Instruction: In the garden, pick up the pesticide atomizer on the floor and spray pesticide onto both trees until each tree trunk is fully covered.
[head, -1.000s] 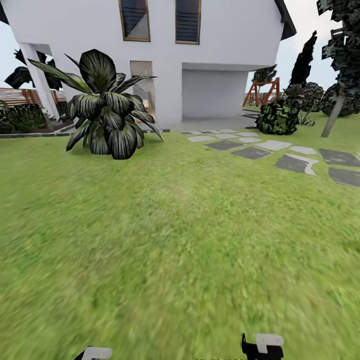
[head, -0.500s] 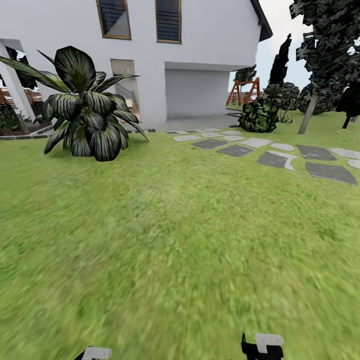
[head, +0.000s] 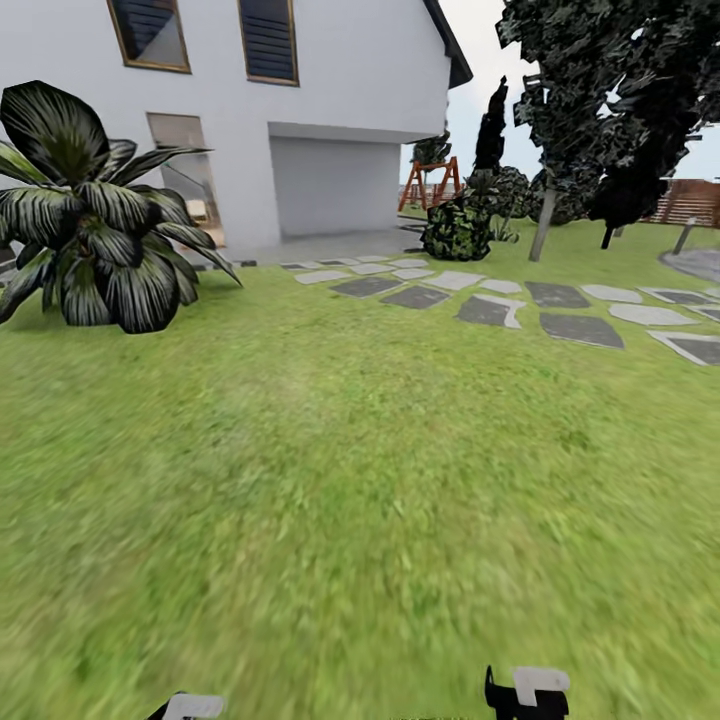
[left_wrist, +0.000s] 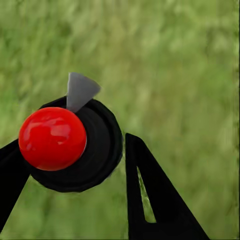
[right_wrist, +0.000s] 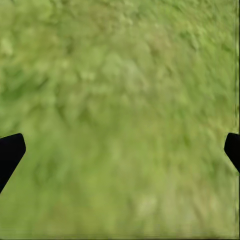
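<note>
The left gripper (left_wrist: 75, 165) is closed around the pesticide atomizer (left_wrist: 70, 142), a black round body with a red knob and a grey nozzle tip, held over the grass (left_wrist: 180, 75). The right gripper (right_wrist: 120, 150) hangs with its fingers spread wide and nothing between them. So the pick-up looks done, and the step in hand is the drive across the garden (head: 330, 470) to a first trunk. Far to the right, past the stepping stones (head: 560, 325), stands a tree (head: 590, 70) with a pale leaning trunk (head: 543, 225). Next, I judge, the base must close on that trunk and the left arm must raise the nozzle toward the bark.
</note>
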